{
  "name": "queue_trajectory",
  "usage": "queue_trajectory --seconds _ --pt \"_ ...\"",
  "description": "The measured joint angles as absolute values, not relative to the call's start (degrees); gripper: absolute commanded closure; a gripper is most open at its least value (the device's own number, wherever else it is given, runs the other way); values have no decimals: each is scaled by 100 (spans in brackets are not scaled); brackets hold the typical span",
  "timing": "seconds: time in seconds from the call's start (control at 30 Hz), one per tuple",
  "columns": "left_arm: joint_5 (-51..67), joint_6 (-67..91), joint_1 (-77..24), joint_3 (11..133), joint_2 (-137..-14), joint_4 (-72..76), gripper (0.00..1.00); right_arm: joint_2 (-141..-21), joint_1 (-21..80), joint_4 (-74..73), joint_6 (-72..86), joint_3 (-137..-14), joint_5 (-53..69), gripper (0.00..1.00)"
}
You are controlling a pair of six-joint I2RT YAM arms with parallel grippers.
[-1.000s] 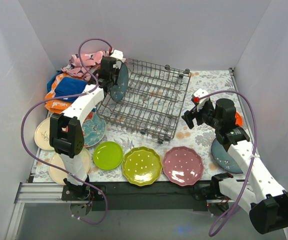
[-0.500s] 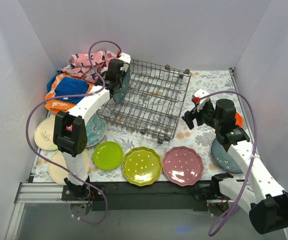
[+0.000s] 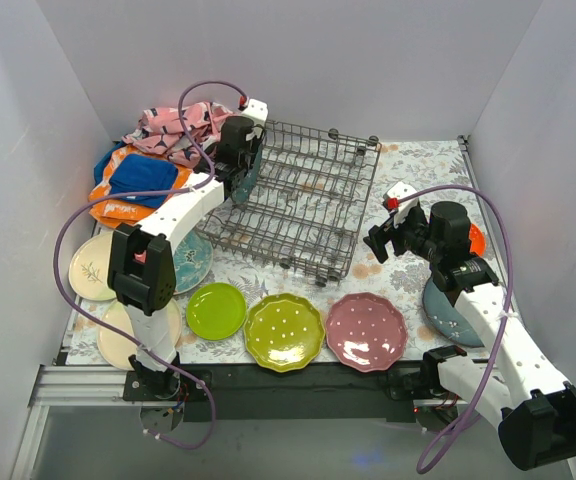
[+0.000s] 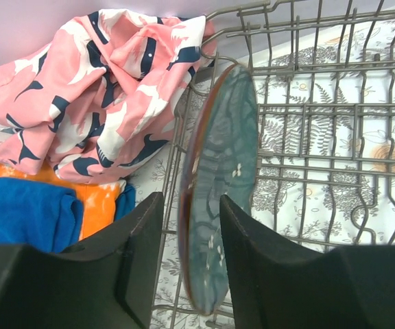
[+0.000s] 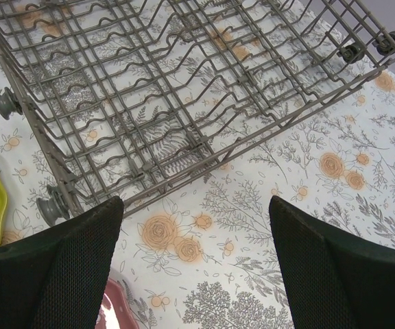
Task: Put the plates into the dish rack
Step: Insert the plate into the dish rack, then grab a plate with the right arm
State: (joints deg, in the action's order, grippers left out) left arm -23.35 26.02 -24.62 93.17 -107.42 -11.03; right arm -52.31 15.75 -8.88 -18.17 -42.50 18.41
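Straddling the blue-grey plate (image 4: 225, 157), the left gripper (image 4: 190, 205) has its jaws apart, with a sliver of gap showing on one side, so no firm clamp is evident. That plate stands on edge, slightly tilted, in the end of the dish rack (image 4: 321, 107) nearest the tabletop's far-left corner.

Risk: a skewed withdrawal could drag a finger along the rim and tip the plate off its tines. The pink cloth (image 4: 101, 82) presses against the rack wall there, leaving little side room; straight up looks the freest exit.

The right gripper (image 5: 194, 205) hovers with its jaws wide and empty over bare tabletop near the rack's near corner.

Further plates (image 3: 284, 331) line the near edge. Most of the rack's rows look unoccupied.
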Motion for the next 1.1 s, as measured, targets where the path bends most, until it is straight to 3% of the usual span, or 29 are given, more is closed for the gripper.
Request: queue_trajectory --seconds 0.47,0.6,0.8,0.83,1.1 --pt "-2394 2952 -2482 9351 -10567 -1269 46 -5231 1570 -921 -1909 -4250 2075 8" --pt "-2421 3188 -2484 9439 -10346 -1505 38 -5231 1570 -1063 -2108 -4254 2281 8" --pt "-2226 3826 -2482 9577 -9616 -2056 26 -5290 1553 -1546 -2434 -4386 2620 7" --pt "-2141 3992 -2482 9574 -9437 -2156 20 -5319 1538 -1653 -2464 -4425 2681 7" --pt "-1153 5282 -2482 8816 -7719 -2729 14 -5570 974 -2596 -2622 -4733 2803 8"
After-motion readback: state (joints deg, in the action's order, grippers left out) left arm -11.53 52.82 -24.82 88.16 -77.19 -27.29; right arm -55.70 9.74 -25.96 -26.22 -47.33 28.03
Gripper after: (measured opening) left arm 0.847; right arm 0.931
